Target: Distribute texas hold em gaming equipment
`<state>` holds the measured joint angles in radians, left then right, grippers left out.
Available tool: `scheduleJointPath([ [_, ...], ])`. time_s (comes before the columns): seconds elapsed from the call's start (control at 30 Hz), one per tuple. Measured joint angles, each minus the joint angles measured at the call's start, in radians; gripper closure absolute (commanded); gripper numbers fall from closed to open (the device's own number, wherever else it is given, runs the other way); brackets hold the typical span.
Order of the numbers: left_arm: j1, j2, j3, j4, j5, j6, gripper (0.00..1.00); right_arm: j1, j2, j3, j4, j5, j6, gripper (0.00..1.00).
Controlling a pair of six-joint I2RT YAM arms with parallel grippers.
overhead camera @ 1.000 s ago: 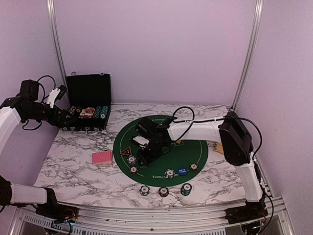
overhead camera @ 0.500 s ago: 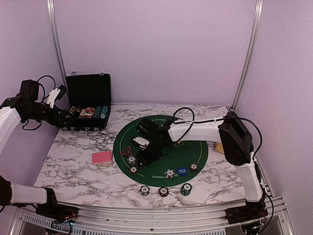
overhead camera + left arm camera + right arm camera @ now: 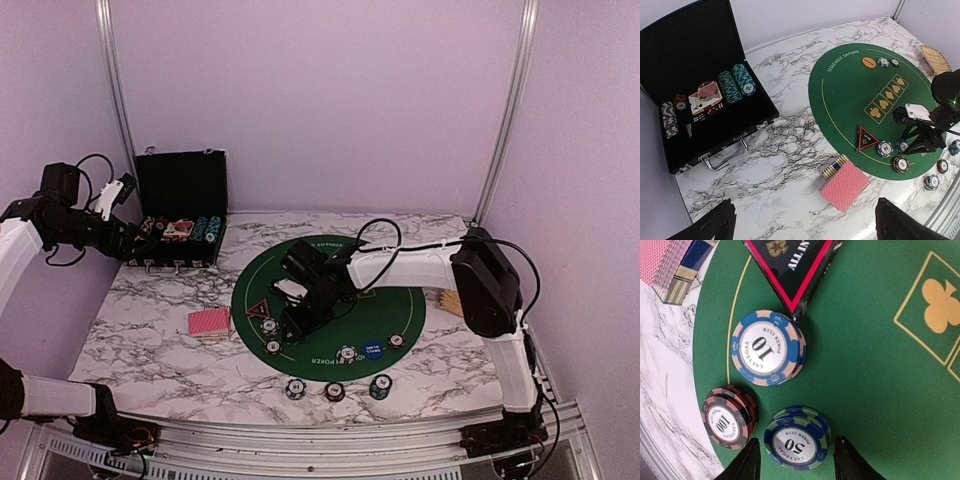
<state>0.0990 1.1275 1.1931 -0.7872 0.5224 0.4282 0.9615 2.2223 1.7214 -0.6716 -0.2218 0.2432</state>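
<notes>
On the green mat point(image 3: 880, 390), my right gripper point(image 3: 796, 441) is open with a finger on each side of a blue-and-green 50 chip stack point(image 3: 796, 444), with a gap on both sides. A blue 10 stack point(image 3: 767, 348) and a dark red 100 stack point(image 3: 727, 416) sit close by. The red-rimmed black triangle point(image 3: 790, 265) lies beyond them. The red-backed cards point(image 3: 845, 185) lie on the marble left of the mat. My left gripper point(image 3: 805, 225) hangs wide open and empty, high over the marble by the case point(image 3: 700, 60).
The open black case point(image 3: 180, 215) holds more chips, cards and dice. An orange disc point(image 3: 868, 62) and two chips lie at the mat's far edge. A blue disc point(image 3: 371, 349) and several chips lie near the front. A tan slatted wooden object point(image 3: 450, 300) lies to the right.
The right gripper's fingers have spread slightly around the 50 stack and its wrist has shifted a little. The left arm has not moved.
</notes>
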Motion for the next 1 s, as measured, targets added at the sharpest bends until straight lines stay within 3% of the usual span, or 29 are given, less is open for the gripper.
scheduleJointPath([
  [0.33,0.0,-0.001,0.0,0.0,0.0,0.0,0.01,-0.018,-0.15,-0.079,-0.042,0.063,0.0,0.32],
  [0.53,0.0,-0.004,0.0,0.0,-0.004,0.0,0.01,-0.016,-0.362,-0.272,-0.074,0.141,0.011,0.22],
  [0.77,0.0,-0.006,0.0,0.0,-0.006,0.0,0.01,0.004,-0.584,-0.52,-0.195,0.214,0.044,0.17],
  [1.0,0.0,-0.006,0.0,0.0,-0.006,0.0,0.01,0.066,-0.7,-0.612,-0.296,0.228,0.081,0.14],
])
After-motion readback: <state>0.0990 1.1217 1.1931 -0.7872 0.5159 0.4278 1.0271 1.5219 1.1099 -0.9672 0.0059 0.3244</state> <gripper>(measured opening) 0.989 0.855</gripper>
